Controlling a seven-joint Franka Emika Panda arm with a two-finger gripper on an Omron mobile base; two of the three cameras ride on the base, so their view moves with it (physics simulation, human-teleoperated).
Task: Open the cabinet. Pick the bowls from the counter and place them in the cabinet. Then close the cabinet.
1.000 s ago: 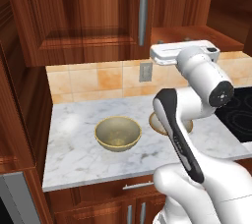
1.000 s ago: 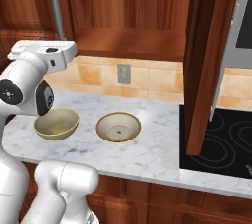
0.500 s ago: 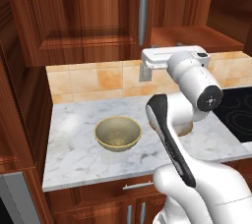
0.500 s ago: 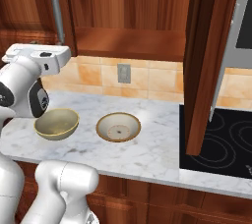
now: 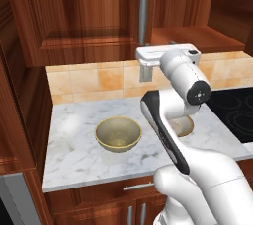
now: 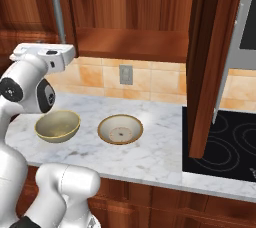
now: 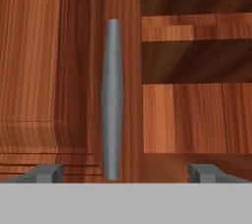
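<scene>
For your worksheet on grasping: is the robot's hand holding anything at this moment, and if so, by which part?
Nothing is held. The hand is open and empty, facing the left door's silver handle without touching it. Both bowls sit on the counter.

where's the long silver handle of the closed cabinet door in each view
Left base view: silver handle, top centre, above the gripper.
Right base view: handle, upper left, above the hand.
Hand view: handle, upright, left of centre.
Shared landmark: the open cabinet's wooden shelf, right of the handle.
</scene>
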